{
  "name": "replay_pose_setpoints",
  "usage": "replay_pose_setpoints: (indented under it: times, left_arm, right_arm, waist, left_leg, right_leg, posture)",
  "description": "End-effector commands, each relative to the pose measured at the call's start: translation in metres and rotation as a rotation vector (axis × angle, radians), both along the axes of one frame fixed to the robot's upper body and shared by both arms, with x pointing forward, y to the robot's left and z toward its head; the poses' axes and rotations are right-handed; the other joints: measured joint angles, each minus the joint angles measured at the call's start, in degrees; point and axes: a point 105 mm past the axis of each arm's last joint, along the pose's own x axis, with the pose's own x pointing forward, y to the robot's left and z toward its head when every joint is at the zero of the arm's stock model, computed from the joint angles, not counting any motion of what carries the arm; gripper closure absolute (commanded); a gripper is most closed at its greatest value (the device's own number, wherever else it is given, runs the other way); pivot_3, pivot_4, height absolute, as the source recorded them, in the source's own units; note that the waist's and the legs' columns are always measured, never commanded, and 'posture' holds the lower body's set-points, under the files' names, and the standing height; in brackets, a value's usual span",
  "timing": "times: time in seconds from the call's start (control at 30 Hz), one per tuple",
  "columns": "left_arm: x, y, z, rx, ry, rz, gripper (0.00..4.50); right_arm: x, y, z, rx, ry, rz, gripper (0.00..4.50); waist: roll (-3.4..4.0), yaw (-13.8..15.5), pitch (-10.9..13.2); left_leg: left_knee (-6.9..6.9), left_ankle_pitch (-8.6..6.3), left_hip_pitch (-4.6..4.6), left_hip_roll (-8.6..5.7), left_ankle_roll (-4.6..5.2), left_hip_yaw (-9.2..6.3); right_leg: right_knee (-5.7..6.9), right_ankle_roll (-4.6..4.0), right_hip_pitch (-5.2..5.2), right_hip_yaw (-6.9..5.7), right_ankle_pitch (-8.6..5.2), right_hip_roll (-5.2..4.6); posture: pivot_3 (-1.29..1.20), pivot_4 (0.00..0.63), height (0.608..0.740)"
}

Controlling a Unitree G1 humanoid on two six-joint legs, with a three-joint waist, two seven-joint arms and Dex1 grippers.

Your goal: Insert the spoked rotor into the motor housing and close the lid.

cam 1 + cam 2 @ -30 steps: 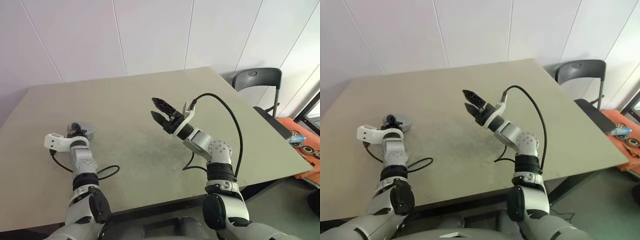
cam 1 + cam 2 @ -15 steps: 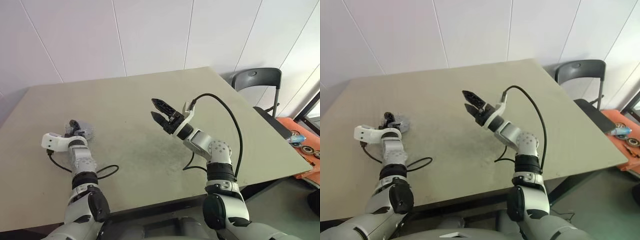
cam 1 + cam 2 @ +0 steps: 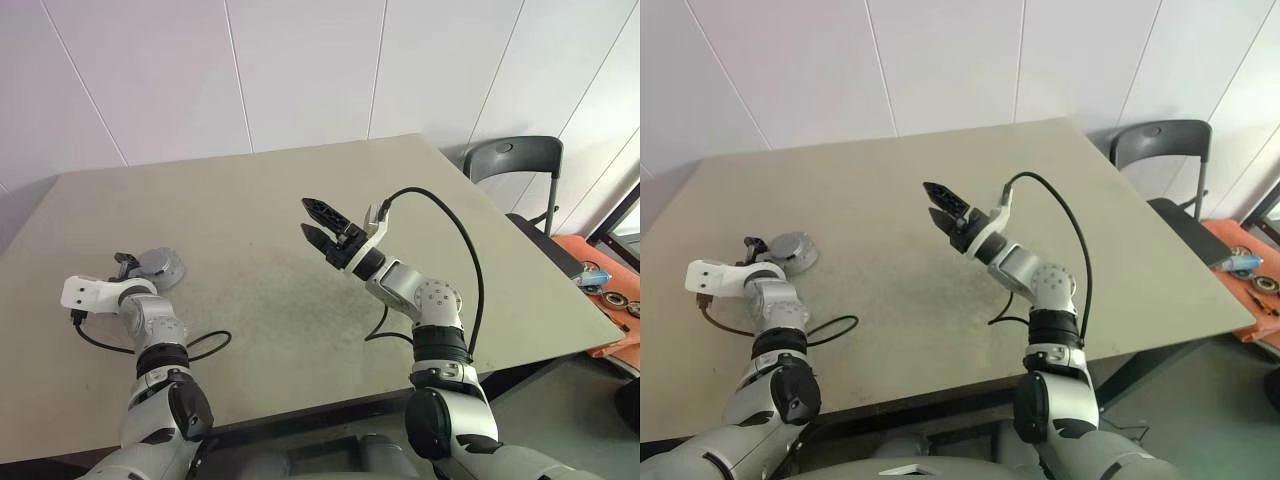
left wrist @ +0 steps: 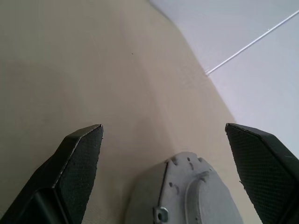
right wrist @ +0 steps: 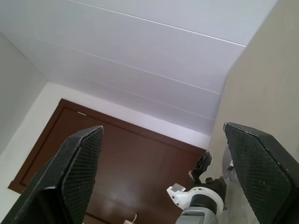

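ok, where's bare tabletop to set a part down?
Bare: the wide stretch of beige table between the round silver-grey metal disc and the raised right pincer, plus the far half. Crowded: the near-left edge, at the disc, left pincer and black cable.

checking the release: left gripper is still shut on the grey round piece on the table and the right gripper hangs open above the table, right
Not quite. The left gripper is open: the left wrist view shows its fingers spread wide, touching nothing, with the grey round piece lying free on the table. The right gripper does hang open above the table.

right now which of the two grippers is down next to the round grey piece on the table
The left gripper, low at the table with the round grey piece just beside it. The right gripper is raised over the bare middle of the table.
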Motion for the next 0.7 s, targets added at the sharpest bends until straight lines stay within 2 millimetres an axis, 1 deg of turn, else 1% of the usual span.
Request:
replay_pose_setpoints:
  times: [0.03,0.07,0.13,0.17,0.23,0.3,0.37,0.47,0.57,0.6,0.7]
  left_arm:
    - [0.008,0.003,0.037,0.208,-0.047,-0.053,0.04]
    - [0.012,-0.002,0.045,0.258,-0.074,-0.097,0.04]
    - [0.016,-0.009,0.055,0.328,-0.107,-0.162,0.04]
    - [0.019,-0.017,0.062,0.397,-0.120,-0.223,0.04]
    - [0.023,-0.034,0.072,0.492,-0.155,-0.351,0.04]
    - [0.024,-0.053,0.079,0.591,-0.181,-0.492,0.04]
    - [0.024,-0.066,0.080,0.645,-0.187,-0.583,0.04]
    - [0.018,-0.095,0.082,0.789,-0.199,-0.785,0.04]
    - [0.009,-0.116,0.080,0.865,-0.219,-0.936,0.04]
    - [0.005,-0.122,0.078,0.881,-0.227,-0.987,0.01]
    - [-0.005,-0.134,0.068,0.925,-0.213,-1.117,0.01]
  right_arm:
    - [0.000,0.003,0.013,0.006,-0.049,0.013,0.14]
    - [0.000,0.003,0.012,-0.009,-0.052,0.008,0.14]
    - [0.001,0.003,0.010,-0.041,-0.060,0.001,0.14]
    - [0.001,0.003,0.008,-0.086,-0.077,-0.005,0.14]
    - [0.003,0.004,0.002,-0.208,-0.126,-0.026,0.14]
    - [0.009,0.002,-0.006,-0.373,-0.196,-0.075,0.14]
    - [0.013,-0.001,-0.009,-0.469,-0.254,-0.110,0.14]
    - [0.021,-0.012,-0.010,-0.609,-0.361,-0.173,0.14]
    - [0.026,-0.024,-0.009,-0.691,-0.430,-0.222,0.14]
    - [0.026,-0.027,-0.010,-0.721,-0.455,-0.232,0.07]
    - [0.019,-0.028,-0.011,-0.811,-0.563,-0.228,0.07]
  waist:
    - [0.00,0.00,0.00]
    - [0.00,0.00,0.00]
    - [0.00,-0.01,0.00]
    - [0.01,-0.02,-0.01]
    - [0.01,-0.09,-0.01]
    - [0.01,-0.12,-0.01]
    - [0.01,-0.25,-0.01]
    - [0.01,-0.25,-0.01]
    - [0.02,-0.27,-0.01]
    - [0.02,-0.28,-0.01]
    - [0.03,-0.25,0.00]
  left_leg:
    - [0.00,0.00,0.00,0.00,0.00,0.00]
    - [0.00,0.00,0.00,-0.01,0.00,0.00]
    - [0.00,0.00,0.00,-0.01,-0.01,0.01]
    - [0.00,0.00,0.00,-0.01,-0.01,0.03]
    - [0.00,0.00,0.00,-0.01,-0.01,0.06]
    - [0.00,0.00,0.00,-0.01,-0.01,0.12]
    - [0.00,0.00,0.00,-0.02,-0.01,0.17]
    - [0.00,0.00,0.01,-0.01,-0.01,0.18]
    - [0.00,0.00,0.02,0.00,-0.01,0.19]
    - [0.00,0.00,0.02,0.00,-0.01,0.19]
    - [-0.01,0.00,0.03,0.02,0.00,0.19]
  right_leg:
    - [0.00,0.00,0.00,0.00,0.00,0.00]
    - [0.00,0.00,0.00,0.00,0.00,0.00]
    - [0.00,0.00,0.00,0.00,0.00,0.00]
    - [0.00,-0.01,0.01,0.00,0.00,-0.01]
    - [0.00,-0.01,0.01,0.00,0.00,-0.01]
    - [0.00,-0.01,0.01,0.01,0.00,-0.01]
    - [0.00,-0.01,0.01,0.01,0.00,-0.01]
    - [0.00,-0.01,0.01,0.01,0.00,0.01]
    - [0.01,-0.02,0.01,0.02,0.00,0.02]
    - [0.00,-0.03,0.01,0.02,0.01,0.02]
    - [0.00,-0.03,0.01,0.03,0.01,0.02]
  posture:
    - [0.00,0.000,0.740]
    - [0.00,0.000,0.740]
    - [0.00,0.000,0.740]
    - [0.00,0.000,0.740]
    - [0.00,0.000,0.740]
    - [0.00,0.000,0.740]
    - [0.00,0.000,0.740]
    - [0.00,0.000,0.740]
    - [0.00,0.000,0.740]
    - [0.00,0.000,0.740]
    - [0.00,0.000,0.740]
